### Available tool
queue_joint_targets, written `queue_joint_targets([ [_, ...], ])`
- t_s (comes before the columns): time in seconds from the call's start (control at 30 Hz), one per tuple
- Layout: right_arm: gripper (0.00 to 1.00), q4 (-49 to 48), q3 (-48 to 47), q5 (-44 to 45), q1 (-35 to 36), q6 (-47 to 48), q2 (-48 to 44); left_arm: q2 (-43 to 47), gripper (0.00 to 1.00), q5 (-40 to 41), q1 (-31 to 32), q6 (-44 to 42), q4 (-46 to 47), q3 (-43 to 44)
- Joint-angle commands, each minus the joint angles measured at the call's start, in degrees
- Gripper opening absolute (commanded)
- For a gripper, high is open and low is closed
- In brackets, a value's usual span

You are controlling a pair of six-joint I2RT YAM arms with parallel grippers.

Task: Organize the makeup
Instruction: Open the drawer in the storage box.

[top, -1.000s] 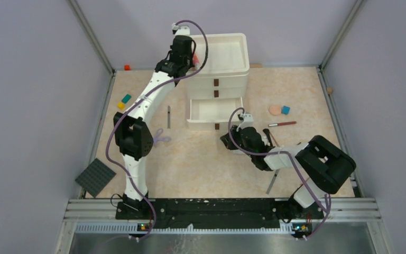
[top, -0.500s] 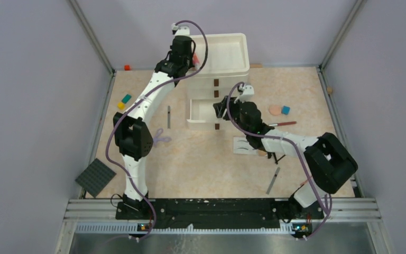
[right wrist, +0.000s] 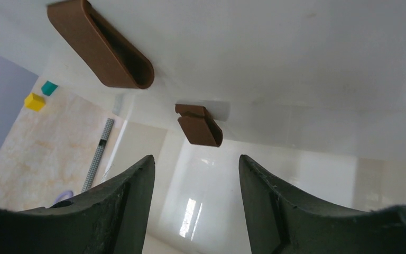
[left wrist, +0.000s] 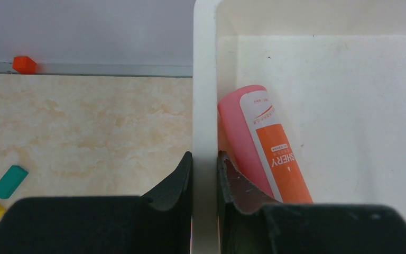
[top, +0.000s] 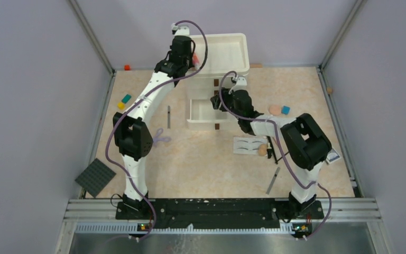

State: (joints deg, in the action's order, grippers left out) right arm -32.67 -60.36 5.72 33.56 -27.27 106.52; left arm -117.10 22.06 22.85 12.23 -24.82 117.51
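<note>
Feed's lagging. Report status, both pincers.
Left pincer clamps tray wall, pink bottle inside tray. Right pincer open, empty, at open drawer. No obstruction seen.

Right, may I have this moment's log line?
left gripper: clamped on tray wall | pink bottle: in tray | right gripper: open, at open drawer

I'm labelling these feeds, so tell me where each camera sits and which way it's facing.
Top external: above and behind the bases, looking down on the table; both arms show.
Left wrist: looks along the left tool, clamped on the top tray wall, pink bottle inside.
Right wrist: looks past the open right tool at brown drawer handles.
Shared: the teal block appears in all three.
</note>
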Motion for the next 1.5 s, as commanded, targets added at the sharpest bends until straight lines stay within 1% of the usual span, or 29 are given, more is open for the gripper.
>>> queue_joint_targets([
  [0.0,0.59,-3.43,-4.36,-1.05,-0.46,-1.1,1.56,-0.49,0.0,-0.14,-1.31,-0.01,-7.26,-2.26],
  [0.13,0.59,-3.27,-6.35,-0.73,-0.9,-2.2,2.85,-0.59,0.0,0.12,-1.27,-0.1,-7.26,-2.29],
  [0.37,0.57,0.41,-11.52,0.03,-1.36,-3.06,6.21,-0.73,0.0,0.19,-1.24,-0.01,-7.37,-2.22],
  [0.5,0.53,1.44,-12.72,0.93,-1.7,-3.65,7.01,-0.81,0.0,0.27,-1.26,-0.01,-7.35,-2.2],
  [0.57,0.45,0.76,-12.24,1.28,-1.74,-3.8,6.81,-0.77,0.0,0.27,-1.3,-0.1,-7.35,-2.19],
  [0.77,0.1,-2.76,-9.26,1.25,-1.83,-2.86,4.83,-0.92,0.0,0.56,-1.31,-0.27,-7.26,-2.11],
  [0.83,0.01,-3.24,-8.06,0.98,-1.83,-2.23,3.67,-1.02,0.0,0.69,-1.31,-0.28,-7.26,-1.99],
  [0.87,0.0,-3.43,-7.16,0.51,-1.78,-1.73,2.88,-1.17,0.0,0.9,-1.32,-0.23,-7.33,-1.95],
  [1.23,0.0,-4.97,6.74,-2.29,-0.51,-1.68,-7.52,-2.25,0.0,1.66,-1.24,0.38,-8.4,0.07],
  [1.47,0.0,-5.09,12.46,-1.31,2.03,-1.98,-12.38,-2.87,0.0,1.24,-1.26,0.77,-8.75,0.67],
])
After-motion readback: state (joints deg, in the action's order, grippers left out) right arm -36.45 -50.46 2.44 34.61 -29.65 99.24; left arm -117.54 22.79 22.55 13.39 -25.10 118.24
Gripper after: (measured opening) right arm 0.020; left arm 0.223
